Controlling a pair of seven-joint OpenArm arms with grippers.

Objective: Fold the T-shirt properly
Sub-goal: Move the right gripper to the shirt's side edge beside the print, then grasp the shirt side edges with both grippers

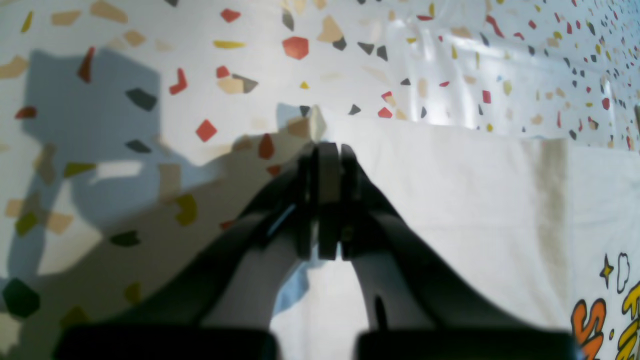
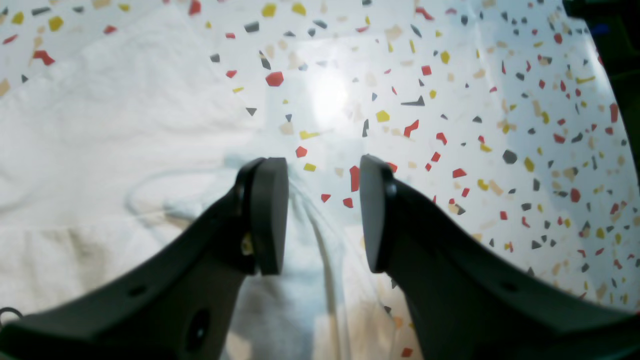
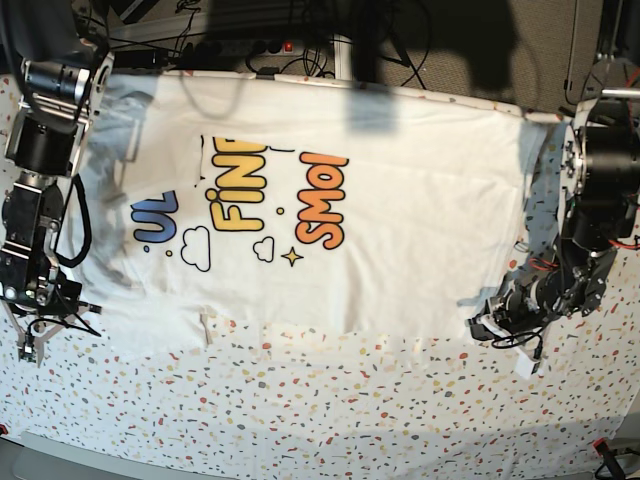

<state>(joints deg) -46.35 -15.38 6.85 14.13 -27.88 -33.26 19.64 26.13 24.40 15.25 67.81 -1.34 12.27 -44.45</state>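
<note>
The white T-shirt (image 3: 400, 200) lies partly folded on the table, its blue, yellow and orange print facing up. In the base view my left gripper (image 3: 487, 325) sits at the shirt's near right corner. The left wrist view shows this gripper (image 1: 327, 150) shut on that corner of the T-shirt (image 1: 475, 200), with a tip of fabric poking past the fingertips. My right gripper (image 3: 30, 345) is at the shirt's left side, by the sleeve. In the right wrist view it (image 2: 324, 215) hangs open over the edge of the T-shirt (image 2: 100, 125), with nothing between its fingers.
A white table covering (image 3: 350, 400) with coloured speckles runs under and around the shirt. Cables and dark equipment (image 3: 250, 40) line the far edge. A small white camera mount sits on the left arm's wrist.
</note>
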